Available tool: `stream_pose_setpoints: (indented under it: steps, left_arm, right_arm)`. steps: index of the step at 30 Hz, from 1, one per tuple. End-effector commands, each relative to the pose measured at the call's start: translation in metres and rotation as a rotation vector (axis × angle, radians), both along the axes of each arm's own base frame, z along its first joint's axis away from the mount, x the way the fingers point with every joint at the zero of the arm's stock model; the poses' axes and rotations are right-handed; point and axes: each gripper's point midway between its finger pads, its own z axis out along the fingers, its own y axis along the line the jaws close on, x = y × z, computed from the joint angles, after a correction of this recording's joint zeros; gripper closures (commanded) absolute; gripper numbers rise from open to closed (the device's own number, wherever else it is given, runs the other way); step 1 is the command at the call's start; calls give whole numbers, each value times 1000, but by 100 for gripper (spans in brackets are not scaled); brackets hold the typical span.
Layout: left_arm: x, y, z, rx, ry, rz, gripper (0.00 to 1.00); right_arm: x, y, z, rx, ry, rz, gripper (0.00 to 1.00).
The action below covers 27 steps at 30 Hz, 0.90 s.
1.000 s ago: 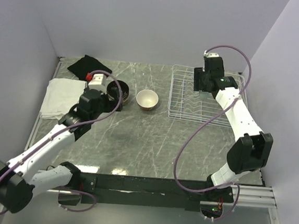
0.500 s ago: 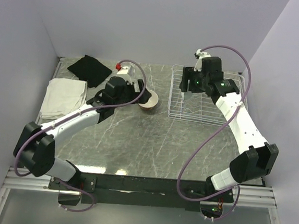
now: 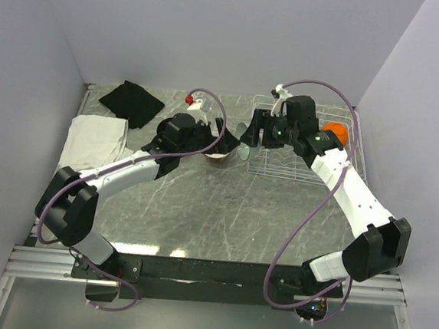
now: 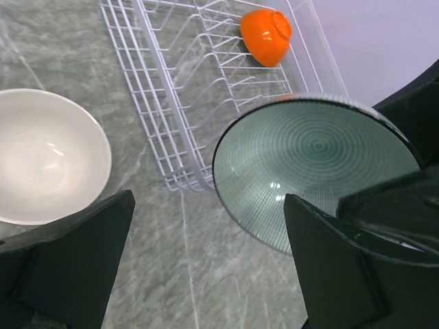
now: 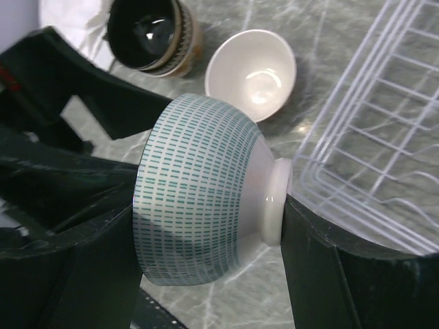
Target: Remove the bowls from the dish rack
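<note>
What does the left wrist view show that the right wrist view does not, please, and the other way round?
Only the left wrist view shows the orange bowl lying in the dish rack, and the ringed inside of the patterned bowl. Only the right wrist view shows the dark bowl, and the patterned bowl's dashed outside, clamped in the right claw. Both show the white bowl, the dish rack and the patterned bowl.
</note>
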Motion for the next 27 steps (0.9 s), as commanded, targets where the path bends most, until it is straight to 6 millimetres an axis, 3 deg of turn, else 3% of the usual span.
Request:
stream_pose_setpoints:
  steps: [1,10,17,20,24,27]
  left_arm:
    - [0,-19,24,-105,-22,-60,5]
    - [-10,-28,10,-153,48,-106,17]
    - [-14,-24,3,-187,92,-95,36]
    - [-15,-18,1,-218,119,-85,48]
    - [-15,-3,-3,-251,136,-64,73]
    - [-14,4,-3,-277,138,-63,81]
  right_arm:
    - [-6,23,56,188,-133,60,52]
    - [-17,33,56,301,-116,92,52]
    - [-22,37,49,367,-104,92,52]
    - [-23,38,47,385,-102,84,51]
    - [-22,35,44,409,-103,69,51]
    - [-23,34,41,426,-97,67,51]
